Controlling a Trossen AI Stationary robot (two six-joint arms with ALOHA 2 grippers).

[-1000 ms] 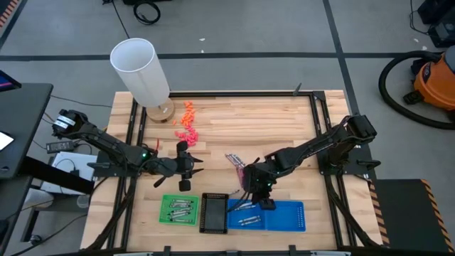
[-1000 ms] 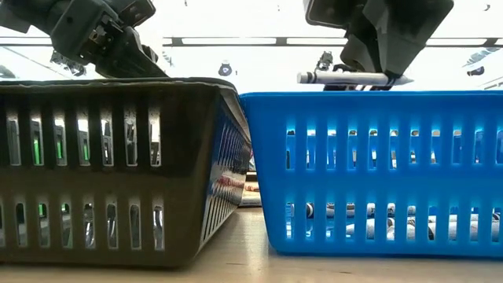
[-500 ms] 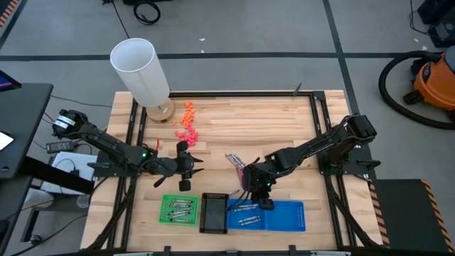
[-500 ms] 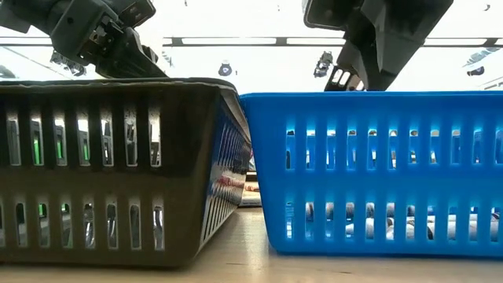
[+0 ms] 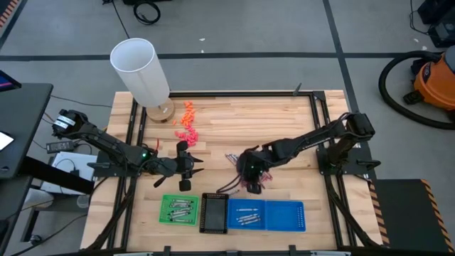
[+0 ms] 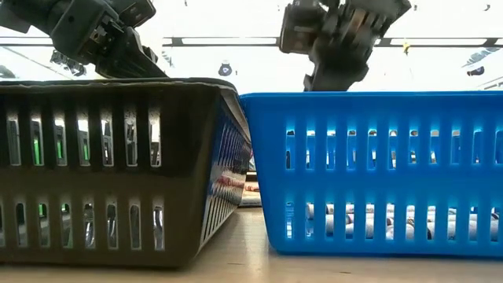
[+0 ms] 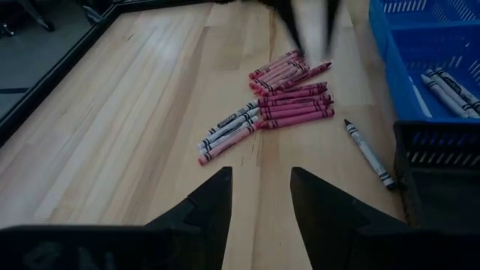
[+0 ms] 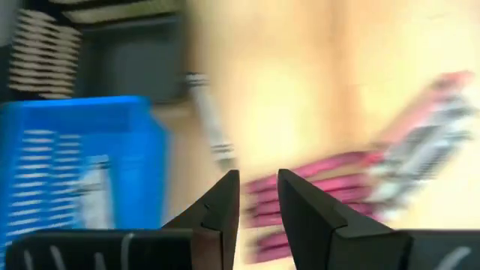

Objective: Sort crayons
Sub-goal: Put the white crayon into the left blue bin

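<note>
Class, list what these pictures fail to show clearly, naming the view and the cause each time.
- Black tray contents: low view, its wall hides them.
- Crayon pile count: right wrist view, blurred.
- Crayon pile colours: high view, too small, partly under the right gripper.
- Blue tray: left wrist view, cut off by the edge.
- White cylinder inside: high view, nothing visible.

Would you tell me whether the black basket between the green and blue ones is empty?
Apparently empty: from above, the black basket shows only dark floor, while crayons lie in the blue basket.
</note>
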